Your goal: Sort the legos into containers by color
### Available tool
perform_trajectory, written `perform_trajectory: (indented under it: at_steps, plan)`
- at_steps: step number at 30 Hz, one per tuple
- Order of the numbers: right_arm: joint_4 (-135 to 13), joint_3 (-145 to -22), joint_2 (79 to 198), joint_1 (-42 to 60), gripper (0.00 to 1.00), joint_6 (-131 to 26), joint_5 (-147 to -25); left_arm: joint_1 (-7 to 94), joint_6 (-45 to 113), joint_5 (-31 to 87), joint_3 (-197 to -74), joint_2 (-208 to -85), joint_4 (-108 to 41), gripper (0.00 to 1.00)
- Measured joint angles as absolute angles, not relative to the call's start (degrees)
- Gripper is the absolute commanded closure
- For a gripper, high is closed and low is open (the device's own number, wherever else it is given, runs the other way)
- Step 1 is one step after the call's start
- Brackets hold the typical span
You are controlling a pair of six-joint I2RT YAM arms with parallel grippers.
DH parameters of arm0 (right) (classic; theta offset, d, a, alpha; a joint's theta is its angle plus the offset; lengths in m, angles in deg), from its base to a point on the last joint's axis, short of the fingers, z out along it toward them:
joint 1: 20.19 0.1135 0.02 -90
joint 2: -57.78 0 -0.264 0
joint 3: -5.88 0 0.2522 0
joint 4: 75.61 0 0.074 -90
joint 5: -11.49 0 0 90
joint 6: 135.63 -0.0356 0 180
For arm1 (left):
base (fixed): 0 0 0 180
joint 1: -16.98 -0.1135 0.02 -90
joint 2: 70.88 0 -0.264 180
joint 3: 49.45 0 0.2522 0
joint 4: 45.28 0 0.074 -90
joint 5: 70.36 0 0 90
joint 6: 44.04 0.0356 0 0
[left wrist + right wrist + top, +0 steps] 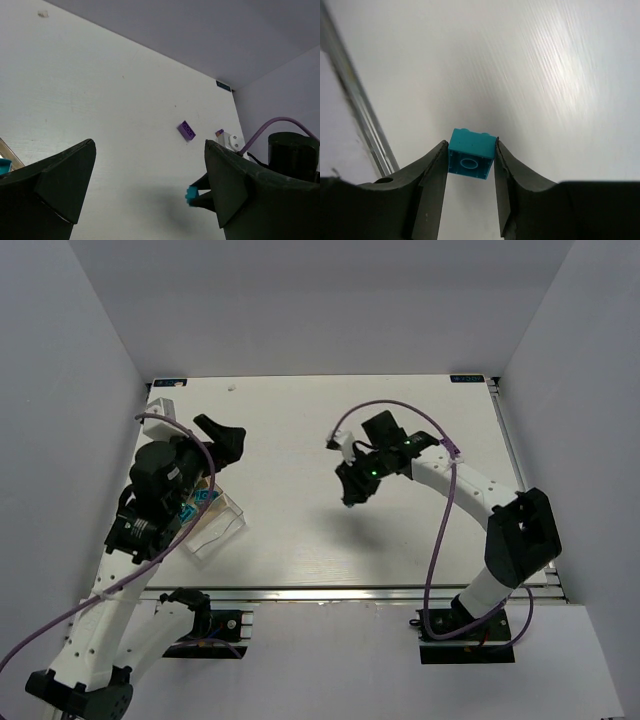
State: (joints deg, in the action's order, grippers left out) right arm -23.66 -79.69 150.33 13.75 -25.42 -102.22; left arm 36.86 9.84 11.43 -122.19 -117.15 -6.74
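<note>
Right claw (470, 151) pinches a blue brick (470, 156), well right of the clear box (218, 528); best carried level, released low over the box. Left claw (150, 172) spread.

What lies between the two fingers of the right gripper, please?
A small cyan-blue studded plastic brick, clamped by both fingers of the right gripper; the right wrist view shows it.

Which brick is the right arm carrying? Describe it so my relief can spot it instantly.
Start at the right end effector, raised over the middle of the table. Clamped between its fingers is a cyan brick. Unlike the purple brick lying loose on the table, it is held off the surface.
</note>
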Motion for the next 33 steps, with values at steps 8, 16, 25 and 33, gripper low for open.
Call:
perform_trajectory:
  at_steps: [8, 16, 25, 33]
  plan:
    - [-45.91, -89.48, 157.04, 27.82, 1.00, -27.32, -114.19, 36.86, 9.88, 9.73, -123.30, -112.14, -7.16, 0.02]
    - [-59.90, -115.73, 182.70, 35.45, 1.00, -38.62, -113.04, 36.86, 8.90, 8.02, -123.33, -108.77, -5.47, 0.02]
    - [-67.85, -128.13, 196.10, 40.35, 0.92, -45.44, -103.72, 36.86, 8.24, 6.71, -123.33, -106.48, -3.00, 0.02]
    - [-70.41, -128.23, 199.58, 42.58, 0.73, -45.68, -98.98, 36.86, 8.00, 6.45, -123.33, -105.39, -1.43, 0.02]
